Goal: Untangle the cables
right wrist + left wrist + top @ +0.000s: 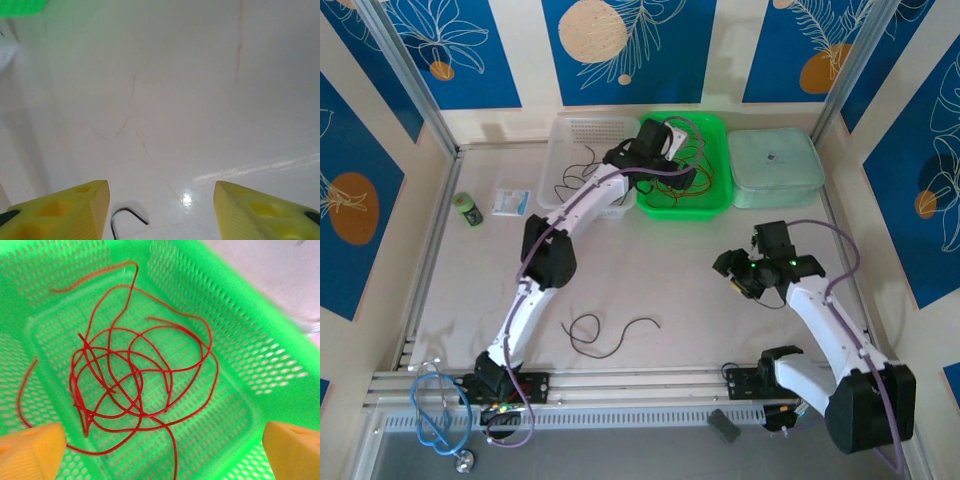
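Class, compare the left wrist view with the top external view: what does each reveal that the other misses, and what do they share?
Left wrist: the individual loops of the red cables crossing on the perforated floor of the green basket, and the left fingers spread apart. Top external: a dark cable loose on the table, a clear basket, a mint case and the right gripper. Shared: the green basket holding red cables.

High rear overview of table [670,285]; close downward wrist views, left over the overview's green basket [250,335]
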Controlling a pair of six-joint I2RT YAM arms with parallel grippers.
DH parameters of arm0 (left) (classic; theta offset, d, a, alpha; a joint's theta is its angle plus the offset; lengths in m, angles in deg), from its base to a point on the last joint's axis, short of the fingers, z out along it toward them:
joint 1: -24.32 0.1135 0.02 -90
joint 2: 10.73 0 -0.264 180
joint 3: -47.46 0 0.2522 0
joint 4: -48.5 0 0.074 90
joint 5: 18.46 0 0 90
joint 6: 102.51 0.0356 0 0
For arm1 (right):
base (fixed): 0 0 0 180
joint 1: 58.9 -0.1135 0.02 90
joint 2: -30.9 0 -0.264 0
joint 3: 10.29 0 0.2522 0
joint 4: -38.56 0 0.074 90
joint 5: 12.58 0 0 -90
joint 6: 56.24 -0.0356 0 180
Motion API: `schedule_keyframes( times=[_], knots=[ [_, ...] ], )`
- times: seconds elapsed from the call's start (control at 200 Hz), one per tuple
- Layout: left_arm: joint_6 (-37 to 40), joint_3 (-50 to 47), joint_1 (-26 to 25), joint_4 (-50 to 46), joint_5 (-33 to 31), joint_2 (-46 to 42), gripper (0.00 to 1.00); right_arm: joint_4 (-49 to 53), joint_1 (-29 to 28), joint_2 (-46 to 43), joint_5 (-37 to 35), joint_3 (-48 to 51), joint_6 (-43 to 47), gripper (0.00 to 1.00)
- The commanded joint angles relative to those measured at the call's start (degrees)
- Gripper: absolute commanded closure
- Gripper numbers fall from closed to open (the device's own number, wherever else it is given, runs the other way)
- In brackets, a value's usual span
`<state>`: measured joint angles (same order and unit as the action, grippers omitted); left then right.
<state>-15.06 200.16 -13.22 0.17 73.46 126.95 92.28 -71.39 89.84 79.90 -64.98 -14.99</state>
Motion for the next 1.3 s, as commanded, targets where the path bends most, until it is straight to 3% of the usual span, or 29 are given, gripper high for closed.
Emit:
schedule_keyframes(
  times=[0.0, 0.125, 0.325, 0.415, 0.615, 0.83, 1.035, 1.296],
  knots=[
    [0.9, -5.1, -0.6, 0.3, -0.9, -12.4, 0.00, 2.9, -6.5, 5.0, -5.4, -5.3, -0.9, 0.42],
    [-0.4, -15.2, -0.5, 1.2, -9.5, -23.2, 0.00, 8.1, -17.0, 14.6, -10.5, -12.8, 0.4, 0.42],
    [-7.3, -29.8, 1.8, -5.6, -21.7, -38.5, 0.00, 16.5, -33.4, 32.7, -15.2, -29.1, 5.9, 0.42],
    [-10.8, -38.8, 3.8, -6.6, -24.8, -46.1, 0.00, 16.0, -40.8, 40.2, -15.6, -36.9, 11.7, 0.42],
    [-16.1, -52.8, 10.0, -9.6, -29.0, -60.7, 0.00, 10.6, -51.2, 53.2, -13.8, -50.6, 29.0, 0.43],
    [-19.6, -58.8, 14.8, -16.0, -34.2, -71.4, 0.00, 7.1, -56.8, 61.2, -7.2, -59.0, 39.4, 0.43],
    [-22.1, -61.2, 17.1, -22.2, -39.7, -78.9, 0.00, 9.2, -59.0, 68.0, -7.1, -64.5, 40.3, 0.43],
    [-23.3, -65.2, 17.4, -25.3, -39.4, -85.0, 0.00, 10.6, -59.9, 75.0, -8.2, -70.5, 39.3, 0.45]
  ],
)
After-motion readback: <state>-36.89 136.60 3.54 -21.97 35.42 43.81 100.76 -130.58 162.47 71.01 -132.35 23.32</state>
